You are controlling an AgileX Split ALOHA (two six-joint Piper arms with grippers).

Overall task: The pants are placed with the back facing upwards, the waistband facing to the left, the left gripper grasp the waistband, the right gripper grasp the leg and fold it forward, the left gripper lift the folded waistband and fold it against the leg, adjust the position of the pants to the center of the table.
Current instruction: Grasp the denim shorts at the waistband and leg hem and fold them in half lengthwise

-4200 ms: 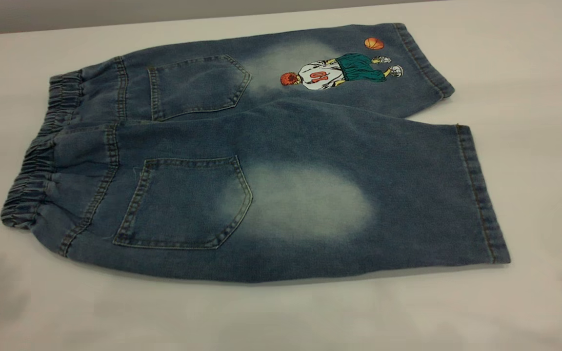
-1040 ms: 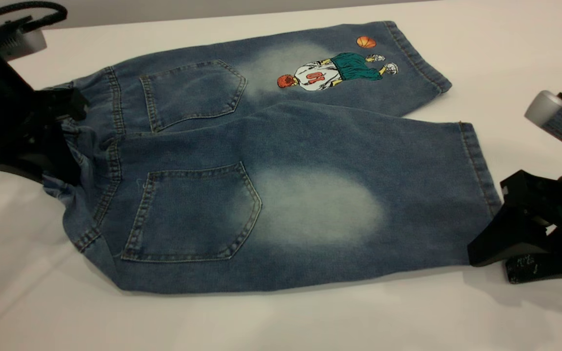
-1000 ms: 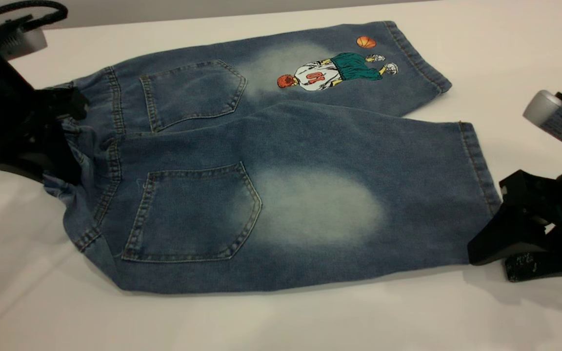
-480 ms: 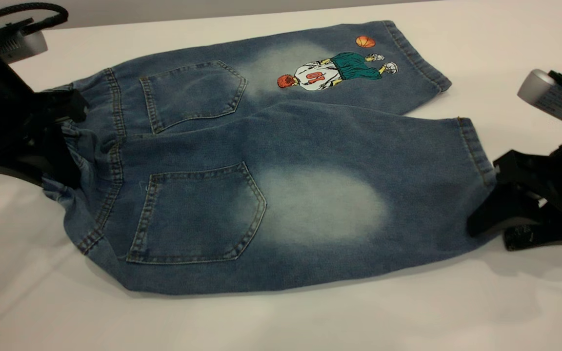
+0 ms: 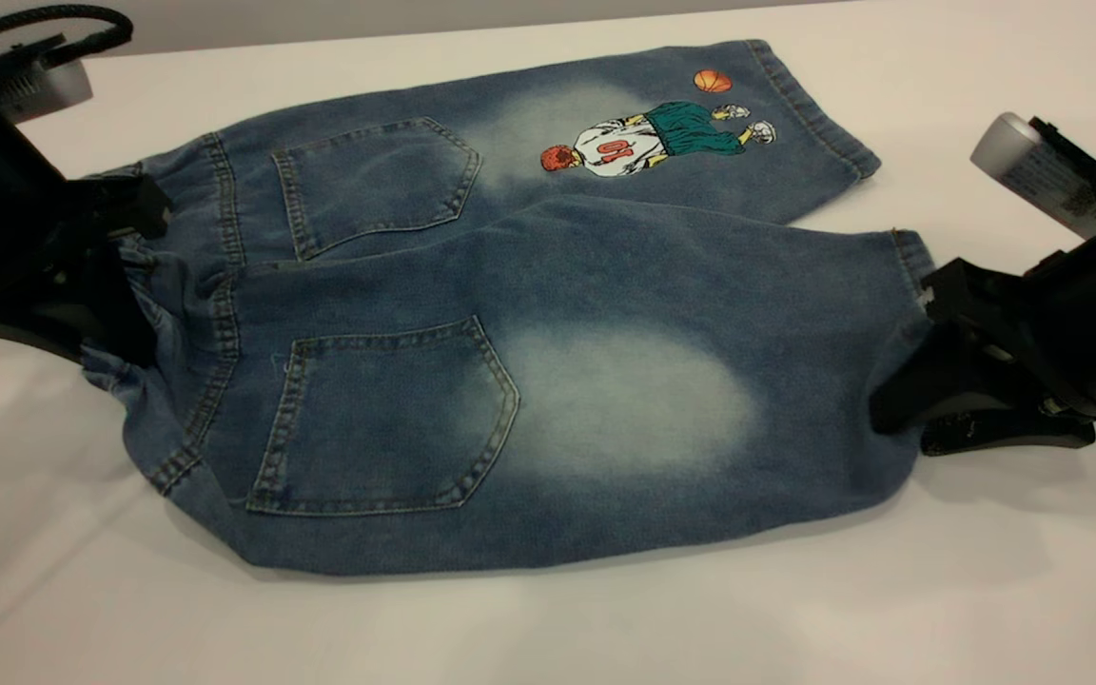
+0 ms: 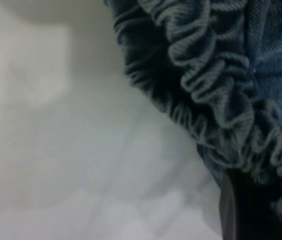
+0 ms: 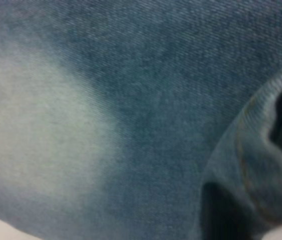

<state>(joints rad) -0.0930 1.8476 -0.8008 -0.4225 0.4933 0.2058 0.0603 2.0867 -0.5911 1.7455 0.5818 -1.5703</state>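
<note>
The faded blue denim shorts (image 5: 529, 314) with two stitched back pockets lie back-up on the white table (image 5: 548, 628), their gathered elastic waistband (image 5: 134, 285) at one end and the near leg's stitched hem (image 5: 910, 276) at the other. The black left gripper (image 5: 115, 285) sits on the waistband, which bunches around it; it appears pinched on that elastic, though its fingertips are mostly hidden in cloth. At the opposite end from the waistband, the black right gripper (image 5: 919, 381) is still closing its fingers on the near leg's hem, which is not yet lifted but is puckered. The far leg, carrying a small printed basketball player (image 5: 653, 138), lies flat beyond the near leg. The lengthwise fold seems just begun. The risk from here is an uneven lift: if the two ends rise at different rates, the denim may twist and land skewed. A shallow bite on the thick hem could also slip free, dropping the leg short of the far leg.
</note>
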